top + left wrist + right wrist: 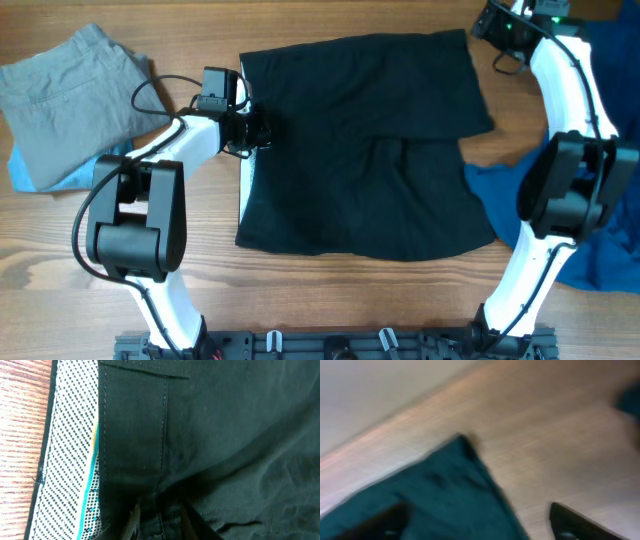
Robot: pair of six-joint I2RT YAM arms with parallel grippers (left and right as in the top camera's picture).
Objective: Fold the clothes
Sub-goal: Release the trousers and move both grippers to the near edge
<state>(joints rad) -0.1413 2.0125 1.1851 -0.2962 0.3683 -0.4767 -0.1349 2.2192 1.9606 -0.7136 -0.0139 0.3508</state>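
Black shorts (370, 150) lie spread on the wooden table, with one part folded over the middle. My left gripper (255, 130) is at the shorts' left edge, by the waistband. In the left wrist view its fingers (159, 520) are part open at a fold of the black cloth (225, 435), next to the white dotted inner lining (70, 460). My right gripper (485, 22) is at the shorts' far right corner. In the blurred right wrist view its fingers (480, 522) are wide apart and empty over the dark cloth corner (445, 495).
A folded grey garment (70, 100) lies at the far left on a light blue cloth (25, 170). A blue garment (600, 230) is heaped at the right edge, touching the shorts. Bare wood (330, 295) runs along the front.
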